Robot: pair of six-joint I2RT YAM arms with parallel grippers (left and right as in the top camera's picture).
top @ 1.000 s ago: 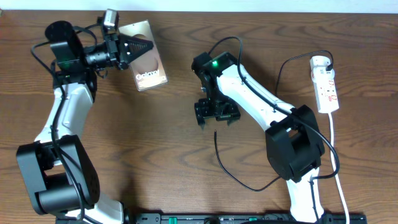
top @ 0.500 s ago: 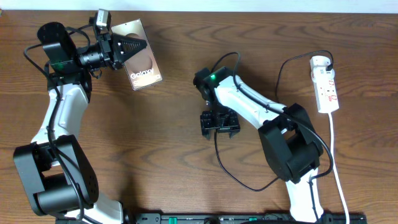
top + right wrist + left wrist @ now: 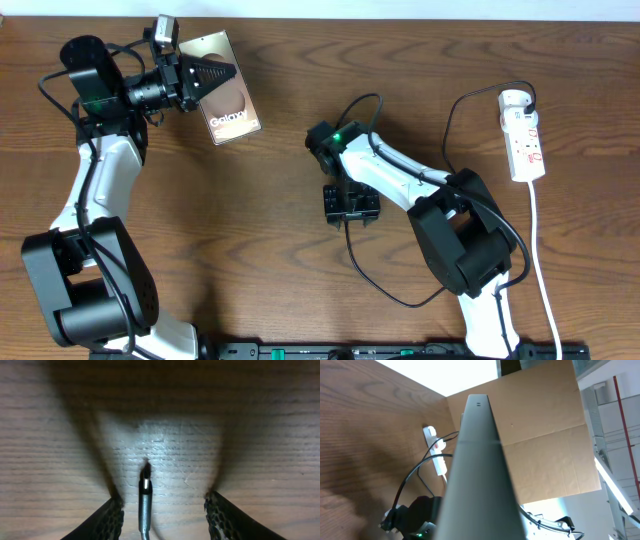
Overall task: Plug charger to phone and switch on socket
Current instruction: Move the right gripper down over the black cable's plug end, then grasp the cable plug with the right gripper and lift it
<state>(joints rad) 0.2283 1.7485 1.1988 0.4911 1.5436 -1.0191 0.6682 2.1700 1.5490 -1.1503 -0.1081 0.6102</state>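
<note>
The phone [image 3: 230, 97], bronze with white "Galaxy" lettering, is held tilted off the table at the upper left by my left gripper [image 3: 205, 75], which is shut on its edge. In the left wrist view the phone's edge [image 3: 477, 470] fills the middle. The charger cable [image 3: 372, 285] curves across the table, and its small plug [image 3: 145, 487] lies flat on the wood between the open fingers of my right gripper [image 3: 162, 515]. In the overhead view that gripper [image 3: 350, 203] points down over the plug end. The white socket strip [image 3: 524, 135] lies at the far right.
The strip's white cord [image 3: 545, 280] runs down the right side of the table. The charger's other end goes up to the strip's top [image 3: 515, 100]. A cardboard wall [image 3: 540, 435] stands beyond the table's right edge.
My right gripper lowered around the plug. My left gripper shifted the phone slightly a second ago, then stayed still.
</note>
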